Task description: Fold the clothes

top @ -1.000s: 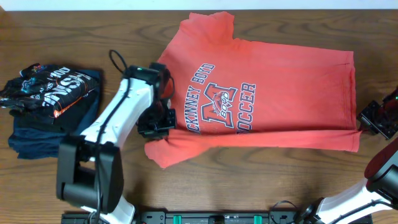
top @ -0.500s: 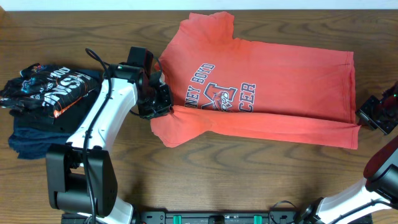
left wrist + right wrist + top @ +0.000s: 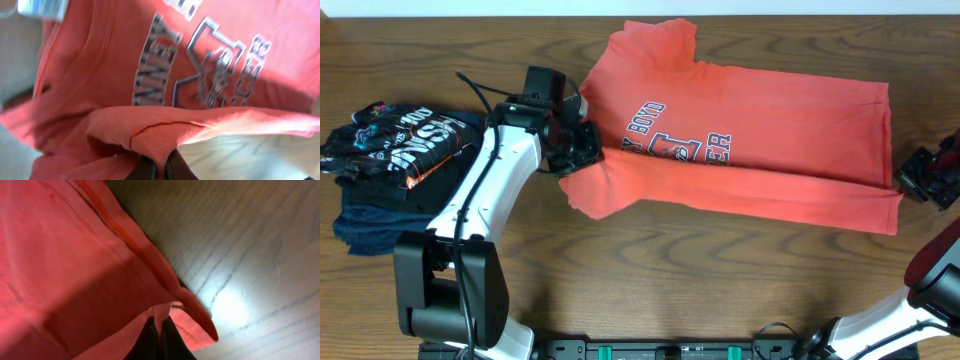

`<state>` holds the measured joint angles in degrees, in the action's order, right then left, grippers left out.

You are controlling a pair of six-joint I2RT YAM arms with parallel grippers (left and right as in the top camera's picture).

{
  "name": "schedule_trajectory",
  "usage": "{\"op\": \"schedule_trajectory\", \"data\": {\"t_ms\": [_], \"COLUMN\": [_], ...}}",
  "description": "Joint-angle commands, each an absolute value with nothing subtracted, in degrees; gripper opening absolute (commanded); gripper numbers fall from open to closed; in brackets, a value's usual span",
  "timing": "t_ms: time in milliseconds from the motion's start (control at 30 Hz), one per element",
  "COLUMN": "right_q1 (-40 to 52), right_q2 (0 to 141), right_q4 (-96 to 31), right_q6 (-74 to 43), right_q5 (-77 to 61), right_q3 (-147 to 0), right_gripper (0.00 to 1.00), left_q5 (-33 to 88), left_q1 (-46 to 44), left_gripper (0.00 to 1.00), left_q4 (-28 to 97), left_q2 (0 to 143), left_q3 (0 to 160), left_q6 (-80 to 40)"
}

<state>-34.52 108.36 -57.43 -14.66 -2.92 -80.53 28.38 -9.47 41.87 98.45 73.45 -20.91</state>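
Left wrist view puts us right at the pinch: the left gripper [image 3: 159, 165] has its two dark fingers drawn narrow on a raised fold of the orange-red T-shirt [image 3: 95, 85], with cloth bunched between them at 6 o'clock in that picture. Above the fold we read part of the white lettering [image 3: 155, 60] and the crest [image 3: 217, 70] (both blurred).

On the right wrist view, the right gripper [image 3: 159, 330] is likewise closed tight, nipping a doubled bit of hem at 6 o'clock. The T-shirt [image 3: 60, 255] fills the side toward 9 o'clock and bare wood shows toward 3 o'clock.

From overhead we see the left gripper [image 3: 576, 158] at the 8 o'clock corner of the T-shirt [image 3: 780, 110] and the right gripper [image 3: 912, 184] at its 4 o'clock corner. The garment lies flat across the middle of the table [image 3: 720, 290], collar end toward 9 o'clock and hem toward 3 o'clock. One sleeve [image 3: 660, 35] points to 12 o'clock. The long edge at 6 o'clock is turned up over the chest, so it covers the lower part of the lettering [image 3: 675, 145]. The left arm [image 3: 485, 190] runs from the table's 7 o'clock edge up to the shirt. Just beside it, toward 9 o'clock, sits a heap of dark printed shirts [image 3: 395, 160], apart from the T-shirt.
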Motion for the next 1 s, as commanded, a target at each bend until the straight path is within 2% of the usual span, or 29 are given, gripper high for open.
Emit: {"op": "schedule_trajectory", "data": {"t_ms": [0, 233, 400, 433, 600, 767, 967], "right_q1": [-34.04, -34.04, -34.04, -34.04, -34.04, -34.04, -34.04], "right_q2": [107.00, 107.00, 107.00, 107.00, 107.00, 107.00, 107.00], "right_q4": [-56.38, -55.09, -54.50, -54.39, -54.04, -53.87, -54.11], "right_q6": [-14.98, -14.96, -14.98, -14.96, -14.96, -14.96, -14.94], "right_q5": [-2.35, -2.37, -2.37, -2.37, -2.37, -2.37, -2.39], "right_q3": [-80.44, -80.44, -80.44, -80.44, -80.44, -80.44, -80.44], "right_gripper": [0.01, 0.01, 0.01, 0.01, 0.01, 0.01, 0.01], "left_q5": [28.53, 28.51, 28.51, 28.47, 21.71, 8.97, 7.86], "left_q1": [-9.34, -9.34, -9.34, -9.34, -9.32, -8.95, -6.09], "left_gripper": [0.06, 0.16, 0.17, 0.23, 0.33, 0.36, 0.50], "left_q4": [39.20, 34.74, 34.02, 34.20, 41.19, 52.51, 51.68], "left_q2": [98.06, 98.70, 99.72, 99.96, 99.98, 100.01, 100.01], "left_q3": [73.19, 73.19, 73.19, 73.19, 73.19, 72.95, 70.06], "left_q6": [-21.80, -21.76, -21.76, -21.71, -21.74, -28.51, -32.75]}}
